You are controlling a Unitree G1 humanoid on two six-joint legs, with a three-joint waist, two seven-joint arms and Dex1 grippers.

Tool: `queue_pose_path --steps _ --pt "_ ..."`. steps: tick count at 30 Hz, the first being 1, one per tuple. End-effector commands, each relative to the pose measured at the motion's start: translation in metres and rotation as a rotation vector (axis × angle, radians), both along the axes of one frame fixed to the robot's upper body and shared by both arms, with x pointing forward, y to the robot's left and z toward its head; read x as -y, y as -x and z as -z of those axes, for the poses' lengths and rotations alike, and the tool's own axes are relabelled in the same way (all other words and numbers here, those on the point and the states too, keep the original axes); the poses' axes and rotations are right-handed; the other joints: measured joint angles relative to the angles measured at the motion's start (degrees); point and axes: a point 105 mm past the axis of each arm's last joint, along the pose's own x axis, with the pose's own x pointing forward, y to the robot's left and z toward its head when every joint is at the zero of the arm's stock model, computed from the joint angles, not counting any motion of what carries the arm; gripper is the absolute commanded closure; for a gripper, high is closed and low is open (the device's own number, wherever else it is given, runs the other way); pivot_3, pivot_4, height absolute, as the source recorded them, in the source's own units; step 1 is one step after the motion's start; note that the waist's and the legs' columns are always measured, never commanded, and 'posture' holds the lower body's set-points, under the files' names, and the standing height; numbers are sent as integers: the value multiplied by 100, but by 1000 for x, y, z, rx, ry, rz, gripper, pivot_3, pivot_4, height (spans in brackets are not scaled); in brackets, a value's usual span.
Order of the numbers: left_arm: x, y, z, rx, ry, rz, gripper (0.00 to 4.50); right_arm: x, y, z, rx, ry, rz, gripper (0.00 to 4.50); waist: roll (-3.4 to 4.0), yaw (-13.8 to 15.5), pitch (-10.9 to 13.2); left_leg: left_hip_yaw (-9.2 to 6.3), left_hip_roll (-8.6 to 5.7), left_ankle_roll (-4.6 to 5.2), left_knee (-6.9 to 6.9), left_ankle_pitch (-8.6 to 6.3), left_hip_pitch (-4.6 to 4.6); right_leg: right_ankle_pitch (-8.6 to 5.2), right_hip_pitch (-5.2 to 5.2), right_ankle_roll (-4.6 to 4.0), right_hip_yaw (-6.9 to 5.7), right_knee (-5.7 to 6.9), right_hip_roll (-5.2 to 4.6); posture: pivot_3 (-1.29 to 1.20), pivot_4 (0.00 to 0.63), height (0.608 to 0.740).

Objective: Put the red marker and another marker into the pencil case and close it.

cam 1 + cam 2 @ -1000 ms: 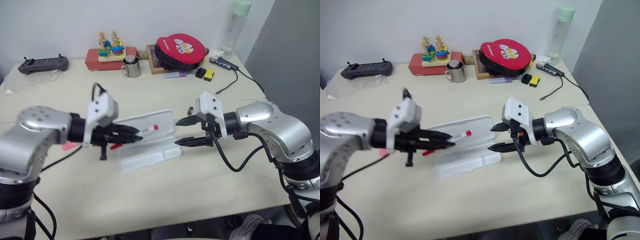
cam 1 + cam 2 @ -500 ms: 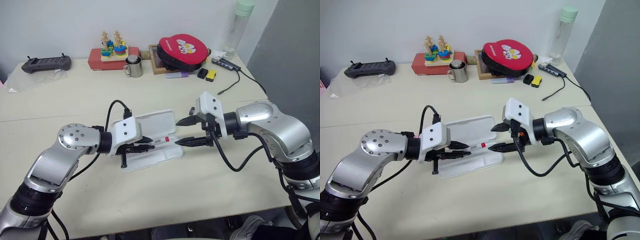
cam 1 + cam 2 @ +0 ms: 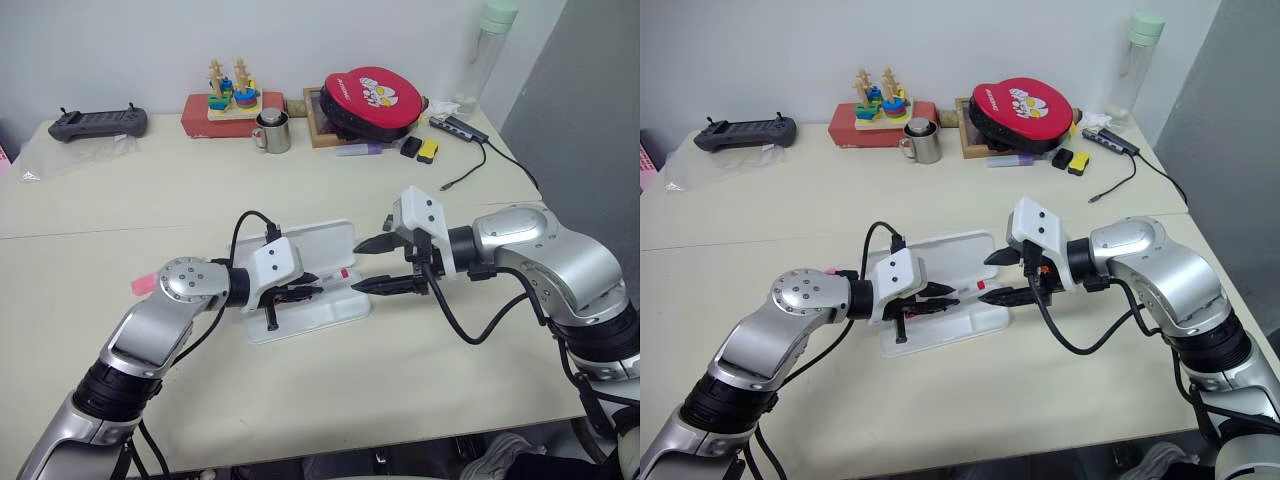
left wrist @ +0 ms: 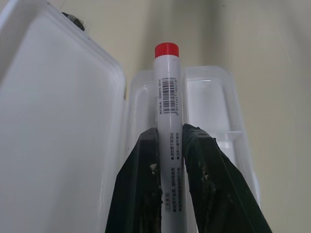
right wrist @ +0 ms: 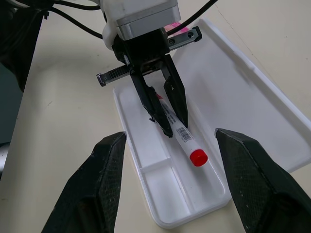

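1. The pencil case [image 3: 310, 290] lies open in the middle of the pale table [image 3: 330, 400], its lid [image 3: 305, 245] folded back on the far side and its moulded tray [image 5: 180, 189] toward the near edge.
2. A wide stretch of bare tabletop runs from the tray to the near table edge, and more bare surface lies between the lid and the clutter along the back wall.
3. That back row holds a red round pouch [image 3: 365, 95], a metal mug [image 3: 273, 130], a wooden stacking toy [image 3: 228, 88], a black controller [image 3: 97, 122] and a pale green bottle [image 3: 480, 60], all well apart from the case.
4. A cable [image 3: 480, 160] trails across the far right part of the table toward its right edge.
5. The left gripper [image 3: 945, 298] reaches over the tray from the robot's left, its two fingers [image 4: 204, 194] clamped on the white barrel of the red marker [image 4: 167, 121].
6. The marker's red end points along the tray; it seems to hang just above the tray floor, though whether it touches is hard to tell.
7. The right gripper [image 3: 375, 265] hovers at the tray's right end with its fingers spread wide and nothing between them.
8. The pink highlighter [image 3: 143, 284] lies on the table to the robot's left, partly behind the left arm and apart from the case.
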Motion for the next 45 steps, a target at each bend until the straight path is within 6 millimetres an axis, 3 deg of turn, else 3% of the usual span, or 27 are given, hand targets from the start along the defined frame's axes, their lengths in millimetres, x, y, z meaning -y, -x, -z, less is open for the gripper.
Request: queue_pose_path --steps 1,9,14,17,23,27,31,35,45 --pt "5 0 -14 35 34 11 2940 0 4 -7 36 -8 -14 1440 0 1 0 0 0 0 0 0 -1 0 0 0 0 -1 0 0 150 740" --pt "2 4 -26 32 42 32 1583 0 5 -8 39 -9 -15 1440 0 -2 0 0 0 0 0 0 -1 0 0 1 -1 -1 0 0 150 740" --pt "-9 5 -47 57 69 1 550 0 6 -11 45 -9 -18 1440 0 -1 0 -3 0 0 0 0 -5 0 -1 1 -3 -5 -1 0 150 740" --pt "-31 19 -73 63 91 -27 94 -1 12 -18 57 -13 -46 1440 -1 -28 1 -2 0 0 0 0 -5 0 -1 1 -2 -5 -1 0 150 740" --pt "-76 28 -109 102 169 -262 45 -3 22 -18 94 12 -109 1440 3 -11 3 -7 4 0 -6 0 -8 -2 -5 4 -9 -8 0 0 150 740" --pt "-102 28 -111 101 217 -419 45 -8 28 -22 138 0 -163 1440 2 -7 2 -3 4 0 -4 0 -11 3 3 24 -6 -40 -1 0 150 740" --pt "-142 27 -97 121 196 -639 45 -21 34 -34 206 -114 -229 1440 2 -12 2 -1 4 0 -7 0 -9 6 1 22 -4 -40 -1 0 150 740" --pt "-169 27 -81 120 169 -789 45 -26 30 -37 213 -147 -216 1440 1 -5 2 -2 4 0 -8 0 -12 11 0 14 -4 -41 -2 0 150 740" --pt "-197 24 -50 52 141 -867 45 -33 15 -48 200 -230 -112 1440 2 10 2 -1 4 0 -8 0 -11 14 -2 10 -4 -41 -2 0 150 740"
